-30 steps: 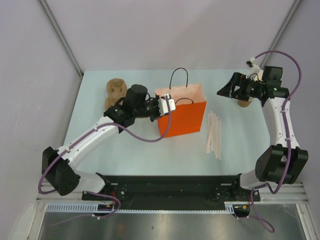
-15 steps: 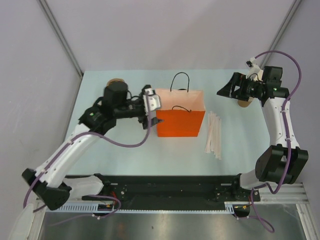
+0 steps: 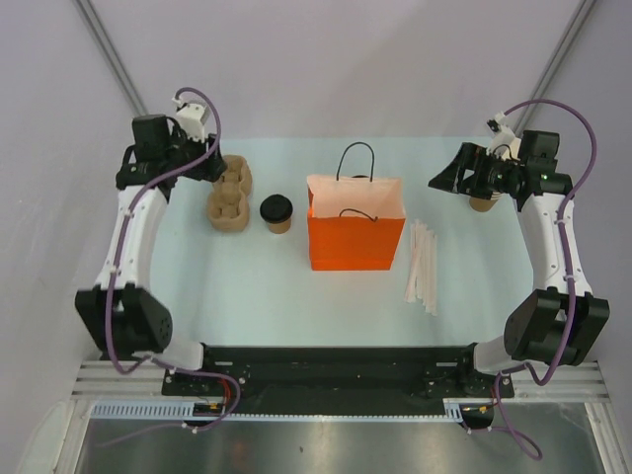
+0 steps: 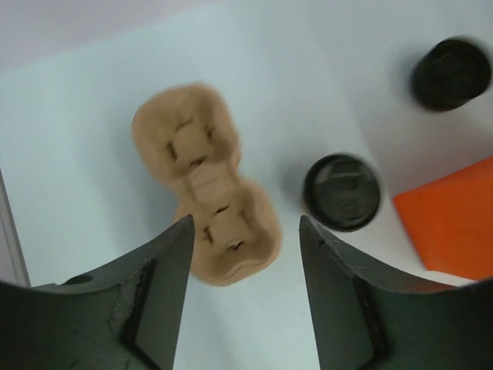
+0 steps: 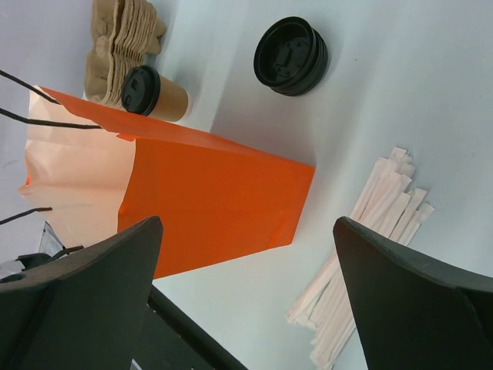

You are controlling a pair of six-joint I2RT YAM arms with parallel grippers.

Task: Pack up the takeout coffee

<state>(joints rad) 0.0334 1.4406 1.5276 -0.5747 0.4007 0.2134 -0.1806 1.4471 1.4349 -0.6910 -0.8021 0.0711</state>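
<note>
So the takeout coffee [image 3: 276,211] is standing upright on the table [image 3: 247,286], black lid on, in the gap between the brown pulp cup carrier [image 3: 229,193] and the orange bag [image 3: 355,229]. It's near the bag's left side but not touching it, and nothing is holding it. The left end effector [image 4: 243,231] is up at the far left of the table, over the far end of the carrier, with its fingers spread apart and nothing between them. From the left wrist view the carrier sits right in the gap between the fingers, and the coffee shows just outside the right-hand finger, so the cup is off to the side of the end effector rather than lined up with it. In the top view the cup is nearer the arm bases and further toward the bag than the left end effector, clearly apart from it. The right end effector [image 5: 245,223] is at the far right side, fingers wide apart too, also carrying nothing, and well away from the coffee with the whole bag in between. Its wrist camera looks down on the bag, a stack of black lids [image 5: 291,55] beyond the bag, and a bunch of wrapped straws [image 5: 370,231] lying flat to the bag's right.
</note>
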